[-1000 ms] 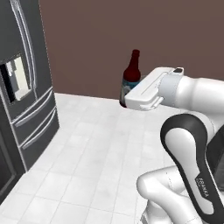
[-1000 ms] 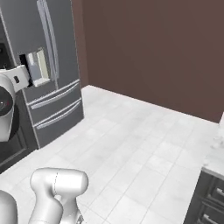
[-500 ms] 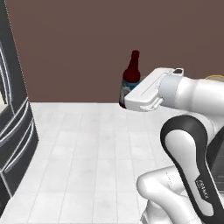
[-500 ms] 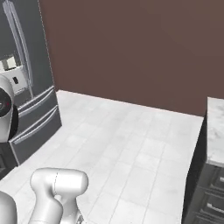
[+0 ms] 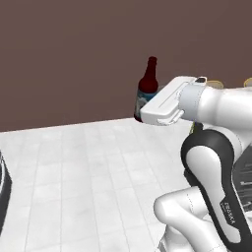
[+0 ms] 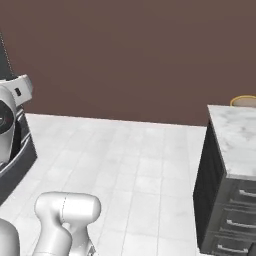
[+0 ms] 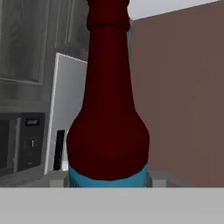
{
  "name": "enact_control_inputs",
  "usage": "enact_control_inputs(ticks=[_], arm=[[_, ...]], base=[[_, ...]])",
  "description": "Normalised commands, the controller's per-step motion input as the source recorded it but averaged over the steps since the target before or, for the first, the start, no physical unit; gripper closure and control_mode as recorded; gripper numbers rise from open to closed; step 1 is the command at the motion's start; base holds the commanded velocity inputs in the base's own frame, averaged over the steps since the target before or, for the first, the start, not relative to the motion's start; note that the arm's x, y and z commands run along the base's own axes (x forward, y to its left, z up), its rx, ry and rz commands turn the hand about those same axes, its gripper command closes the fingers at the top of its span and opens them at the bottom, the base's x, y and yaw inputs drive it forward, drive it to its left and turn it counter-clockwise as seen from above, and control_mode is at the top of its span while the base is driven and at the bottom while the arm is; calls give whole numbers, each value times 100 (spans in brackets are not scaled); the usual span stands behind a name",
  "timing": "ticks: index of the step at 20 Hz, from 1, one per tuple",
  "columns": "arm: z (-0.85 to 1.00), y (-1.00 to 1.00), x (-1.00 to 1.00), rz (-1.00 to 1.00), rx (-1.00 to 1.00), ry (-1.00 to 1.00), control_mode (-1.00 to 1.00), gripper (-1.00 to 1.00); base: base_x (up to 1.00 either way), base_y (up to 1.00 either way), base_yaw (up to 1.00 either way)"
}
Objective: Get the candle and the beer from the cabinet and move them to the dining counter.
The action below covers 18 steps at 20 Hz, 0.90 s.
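The beer is held upright, clamped low in the hand, above the floor. The bench lies right; the carry should be kept level until over it.

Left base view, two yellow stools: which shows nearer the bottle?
The left stool, peeking above the forearm; the other stool is cut off at the right edge.

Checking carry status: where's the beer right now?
The beer stands upright in the gripper, centre-right of the left base view, above the tiled floor before the brown wall.
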Motion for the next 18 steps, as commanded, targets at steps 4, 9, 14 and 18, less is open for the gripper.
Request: enact_control_inputs(ticks=[4,9,14,18], arm=[[0,0,0,0,0,0,100,100],[0,0,0,0,0,0,100,100],[0,0,0,0,0,0,100,100],[0,0,0,0,0,0,100,100]], base=[[49,50,-40],[56,44,-38],[66,42,-37],[68,50,-37]])
